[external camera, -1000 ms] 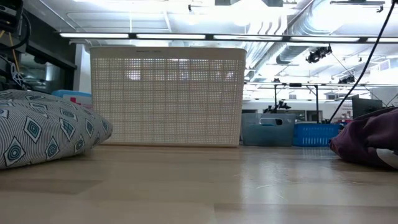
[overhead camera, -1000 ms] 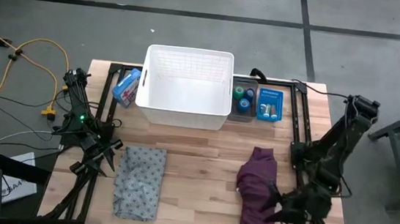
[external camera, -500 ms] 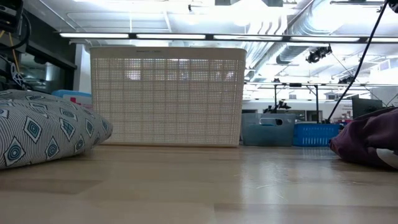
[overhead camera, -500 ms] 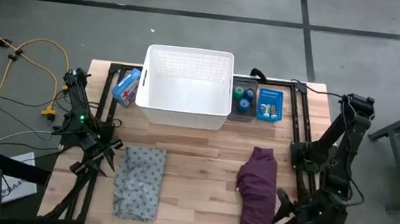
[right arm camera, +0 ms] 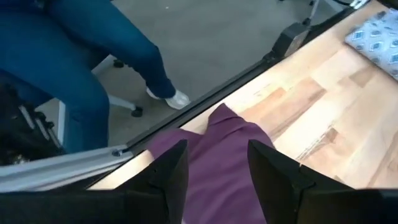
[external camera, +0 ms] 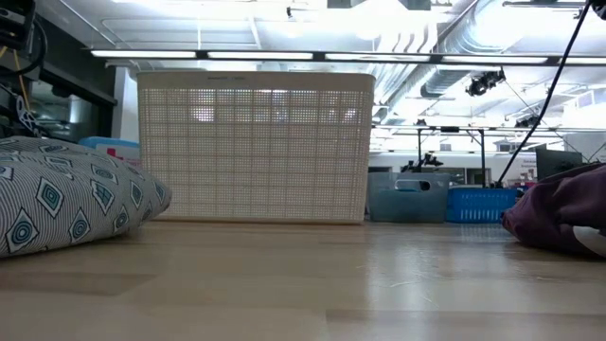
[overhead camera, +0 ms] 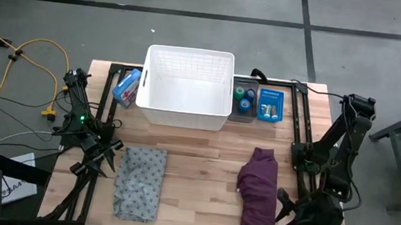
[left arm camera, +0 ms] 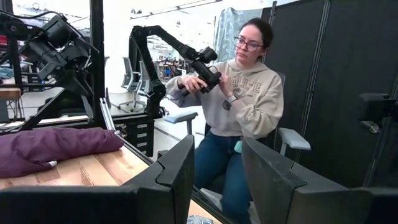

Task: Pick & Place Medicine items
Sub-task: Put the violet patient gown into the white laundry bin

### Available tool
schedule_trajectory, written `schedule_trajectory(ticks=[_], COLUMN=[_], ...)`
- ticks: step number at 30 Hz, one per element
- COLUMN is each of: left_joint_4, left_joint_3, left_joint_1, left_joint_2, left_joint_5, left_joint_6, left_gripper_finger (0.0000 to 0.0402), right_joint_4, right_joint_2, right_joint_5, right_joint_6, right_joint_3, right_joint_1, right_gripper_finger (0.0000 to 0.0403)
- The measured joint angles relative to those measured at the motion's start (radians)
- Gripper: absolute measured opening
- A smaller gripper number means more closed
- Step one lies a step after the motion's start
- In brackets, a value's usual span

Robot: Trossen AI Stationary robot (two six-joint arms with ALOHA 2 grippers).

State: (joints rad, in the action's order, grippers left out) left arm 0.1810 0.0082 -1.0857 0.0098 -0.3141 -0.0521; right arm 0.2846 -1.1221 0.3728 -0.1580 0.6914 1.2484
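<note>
Wooden table (overhead camera: 203, 161) | bandage-tape rolls (overhead camera: 243, 96) at far edge — probably light, squashy, pinch across rim | right gripper (overhead camera: 285, 211) spread, empty — left gripper (left arm camera: 216, 180) likewise

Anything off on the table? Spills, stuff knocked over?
Nothing stands out. The white basket sits upright at the back, the rolls are in their grey tray, and the purple cloth and grey patterned cloth lie folded on the table. No spill visible.
</note>
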Motion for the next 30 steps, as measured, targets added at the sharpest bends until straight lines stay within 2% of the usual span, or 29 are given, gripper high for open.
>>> schedule_trajectory(ticks=[6, 11, 21, 24, 30], left_joint_4=[0.000, 0.000, 0.000, 0.000, 0.000], left_joint_3=[0.000, 0.000, 0.000, 0.000, 0.000], left_joint_1=[0.000, 0.000, 0.000, 0.000, 0.000], left_joint_2=[0.000, 0.000, 0.000, 0.000, 0.000], left_joint_5=[0.000, 0.000, 0.000, 0.000, 0.000], left_joint_6=[0.000, 0.000, 0.000, 0.000, 0.000], left_gripper_finger=[0.0127, 0.0127, 0.0127, 0.0127, 0.0127], right_joint_4=[-0.012, 0.004, 0.008, 0.035, 0.057], right_joint_2=[0.000, 0.000, 0.000, 0.000, 0.000], right_joint_5=[-0.034, -0.076, -0.118, -0.140, -0.154], right_joint_6=[0.178, 0.106, 0.132, 0.150, 0.189], right_joint_3=[0.000, 0.000, 0.002, 0.002, 0.002], right_joint_1=[0.000, -0.002, -0.007, -0.019, -0.027], right_gripper_finger=[0.0153, 0.0153, 0.0158, 0.0180, 0.0253])
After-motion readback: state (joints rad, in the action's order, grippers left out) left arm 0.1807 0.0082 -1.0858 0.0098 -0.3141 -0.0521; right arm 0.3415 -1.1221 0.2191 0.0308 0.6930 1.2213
